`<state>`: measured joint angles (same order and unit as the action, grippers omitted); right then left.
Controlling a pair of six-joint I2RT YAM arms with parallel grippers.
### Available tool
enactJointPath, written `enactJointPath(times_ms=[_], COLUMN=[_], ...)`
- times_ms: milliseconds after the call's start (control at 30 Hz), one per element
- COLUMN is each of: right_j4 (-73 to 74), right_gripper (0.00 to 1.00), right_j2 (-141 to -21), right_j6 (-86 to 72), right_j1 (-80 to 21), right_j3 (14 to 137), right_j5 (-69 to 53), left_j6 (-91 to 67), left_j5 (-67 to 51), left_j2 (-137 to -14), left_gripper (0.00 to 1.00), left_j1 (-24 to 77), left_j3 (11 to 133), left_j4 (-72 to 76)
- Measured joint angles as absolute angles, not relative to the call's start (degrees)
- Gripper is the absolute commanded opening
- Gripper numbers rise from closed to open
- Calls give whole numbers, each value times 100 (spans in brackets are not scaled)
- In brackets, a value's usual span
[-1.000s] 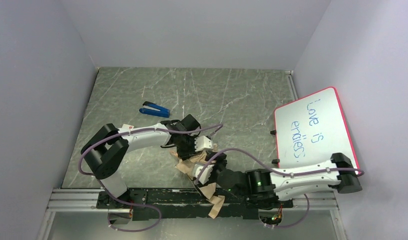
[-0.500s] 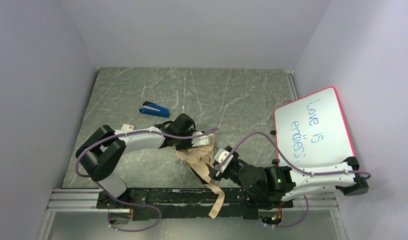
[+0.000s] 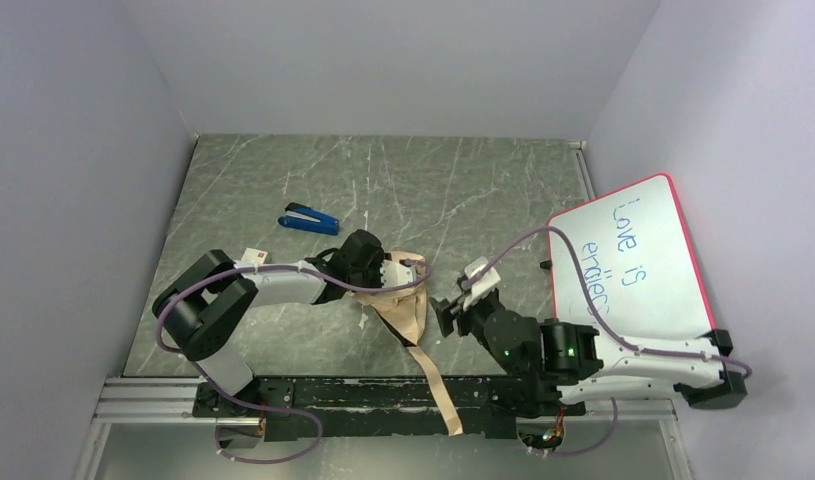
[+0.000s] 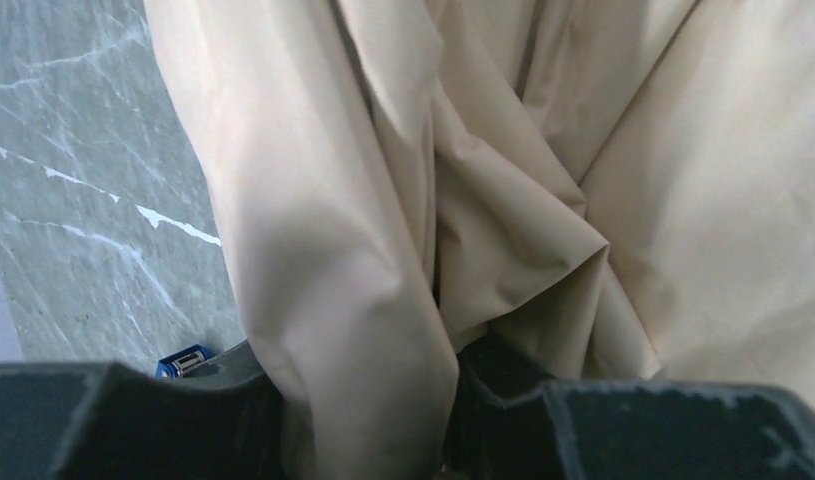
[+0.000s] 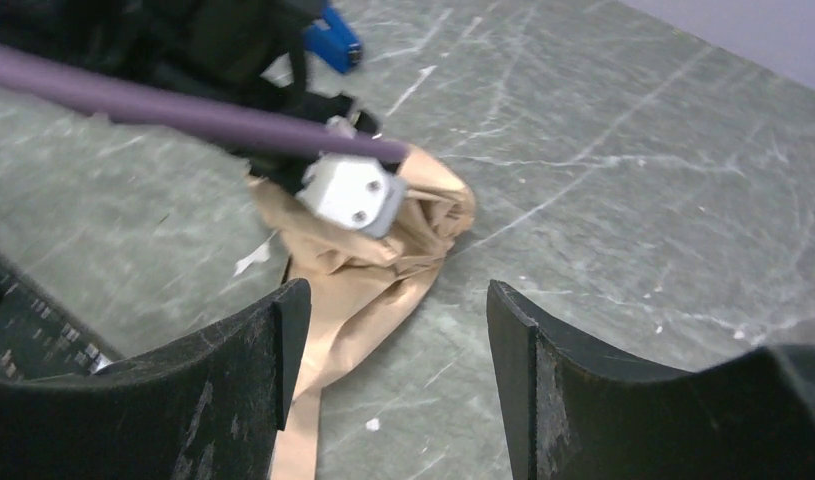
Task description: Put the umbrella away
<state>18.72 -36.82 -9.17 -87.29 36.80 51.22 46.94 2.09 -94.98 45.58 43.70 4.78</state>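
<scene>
Well, our left gripper (image 4: 368, 420) is clenched on a fold of the umbrella (image 3: 401, 308). Its cream canopy bunches loose between our jaws, and its strap (image 3: 441, 395) trails away unfastened. Our right gripper (image 5: 395, 340) hangs released and empty, with the canopy just ahead of its jaws. By our reckoning, gathering, wrapping and strapping all remain.

Stapler (image 3: 309, 220) lies behind umbrella (image 3: 399, 303), whiteboard (image 3: 628, 262) right.
</scene>
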Motion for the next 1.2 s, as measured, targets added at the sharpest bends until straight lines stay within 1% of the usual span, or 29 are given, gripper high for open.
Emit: enactJointPath(times_ms=[100,233,333,433,500,567,633,833,1067,1200], right_j4=[1905,1822,1702,1627,1566,1483,1426,1697,3035,3959], right_gripper=[69,70,72,80,84,88,89,88,86,86], right_j2=[-3883,-4613,-5087,-5798,-6359,-7030,-7594,-9052,-10591,-11109], right_j6=[-1057,-1177,-1271,-1306,-1251,-1103,-899,49,1848,2877], right_j1=[-7734,-5776,-4654,-3763,-3367,-3107,-2985,-2801,-2685,-2681], right_j3=[3780,3966,4042,4427,4770,5194,5531,6722,8521,9192], right_j5=[4565,3420,2724,1975,1479,858,270,-1291,-2700,-3236], left_j6=[4727,4762,4801,4845,4886,4941,5013,5231,5468,5623], left_j5=[242,255,285,366,502,718,923,1470,1929,2187], left_j2=[-9498,-9500,-9500,-9524,-9568,-9612,-9633,-9734,-9867,-9972], left_gripper=[5,5,5,5,5,5,5,5,5,5], left_j1=[4556,4556,4558,4576,4619,4711,4792,4998,5164,5242], left_j3=[4320,4300,4252,4226,4222,4176,4104,3872,3701,3612], left_j4=[589,639,751,847,939,1100,1253,1855,2386,2700])
